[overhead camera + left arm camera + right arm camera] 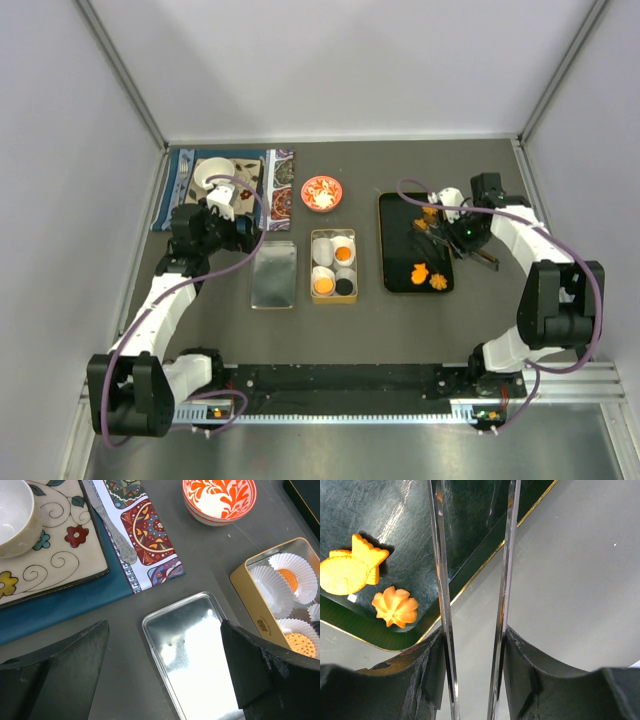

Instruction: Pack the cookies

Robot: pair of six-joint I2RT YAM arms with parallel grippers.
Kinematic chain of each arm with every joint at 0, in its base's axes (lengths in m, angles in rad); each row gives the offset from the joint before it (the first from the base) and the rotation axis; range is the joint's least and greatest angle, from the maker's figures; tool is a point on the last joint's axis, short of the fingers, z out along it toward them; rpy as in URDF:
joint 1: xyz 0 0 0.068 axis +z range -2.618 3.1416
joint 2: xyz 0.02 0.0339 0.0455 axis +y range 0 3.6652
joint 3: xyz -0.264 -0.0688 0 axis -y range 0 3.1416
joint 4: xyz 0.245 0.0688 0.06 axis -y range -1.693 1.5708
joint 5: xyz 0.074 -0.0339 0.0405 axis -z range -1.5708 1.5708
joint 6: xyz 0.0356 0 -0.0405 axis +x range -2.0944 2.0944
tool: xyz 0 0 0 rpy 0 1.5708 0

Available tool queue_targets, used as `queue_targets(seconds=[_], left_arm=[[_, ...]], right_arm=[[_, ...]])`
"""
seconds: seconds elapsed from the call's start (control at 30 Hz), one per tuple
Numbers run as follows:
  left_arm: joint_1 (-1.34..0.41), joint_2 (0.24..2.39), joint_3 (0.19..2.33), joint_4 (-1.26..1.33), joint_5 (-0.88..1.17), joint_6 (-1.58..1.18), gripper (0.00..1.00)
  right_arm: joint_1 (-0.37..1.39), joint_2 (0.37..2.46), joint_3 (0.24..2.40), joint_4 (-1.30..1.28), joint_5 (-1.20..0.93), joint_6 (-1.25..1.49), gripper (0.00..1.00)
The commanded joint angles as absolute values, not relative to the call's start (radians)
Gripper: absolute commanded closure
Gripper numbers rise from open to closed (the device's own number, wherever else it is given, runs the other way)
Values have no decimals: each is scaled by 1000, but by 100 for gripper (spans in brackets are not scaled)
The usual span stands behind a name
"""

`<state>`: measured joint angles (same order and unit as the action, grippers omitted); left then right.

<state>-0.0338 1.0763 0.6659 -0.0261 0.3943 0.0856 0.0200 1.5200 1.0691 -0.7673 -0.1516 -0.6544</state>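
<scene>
At the far left, a blue placemat [180, 195] carries a square cream plate with a flower pattern [60, 555], and a plain white bowl [12, 515] stands on that plate. A colourful patterned cloth [150, 535] lies along the placemat's right side with a metal knife [115, 535] on it. The left tool [164, 627] hangs with its fingers spread wide and nothing between them, over a flat silver tin lid [195, 655] that lies on the tabletop.

Farther back, apart from the lid, stands a red-and-white patterned round bowl [321, 192]. Just right of the lid sits a rectangular gold tin [252, 610] lined with white pleated paper cups [270, 587]. One round orange cookie [344, 253] lies in the far right cup and a second orange cookie [323, 285] in the near left cup. A black round cookie [344, 286] lies in the near right cup.

Next comes a black rectangular tray with a gold edge [400, 240]. A fish-shaped orange cookie [350, 570] and a flower-shaped orange cookie [395, 606] lie close together near its near right corner. More orange pieces [430, 212] lie at its far end, partly hidden by the arm. The right tool [473, 634] is clamped on metal tongs [441, 555], whose two blades run out over the tray's right edge and the bare surface. The tips of the tongs are out of the wrist view.

The tabletop [330, 340] is dark grey, enclosed by pale walls [350, 60] with aluminium frame posts [120, 70].
</scene>
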Motion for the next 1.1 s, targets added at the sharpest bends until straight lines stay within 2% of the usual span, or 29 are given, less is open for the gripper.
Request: queue_targets(seconds=[0.0,0.23,0.53,1.07], left_arm=[[-35,1068,687,5,391,101,1],[-35,1066,686,5,390,103,1],[-35,1065,686,5,391,101,1],[-35,1066,689,5,391,101,1]], right_arm=[[29,1525,1121,-752,-164,-664,56],[29,1513,1117,-750,-152,-669,61],[32,1471,1120,-755,-149,-664,75],[89,1355,1166,-828,-161,-638,77]])
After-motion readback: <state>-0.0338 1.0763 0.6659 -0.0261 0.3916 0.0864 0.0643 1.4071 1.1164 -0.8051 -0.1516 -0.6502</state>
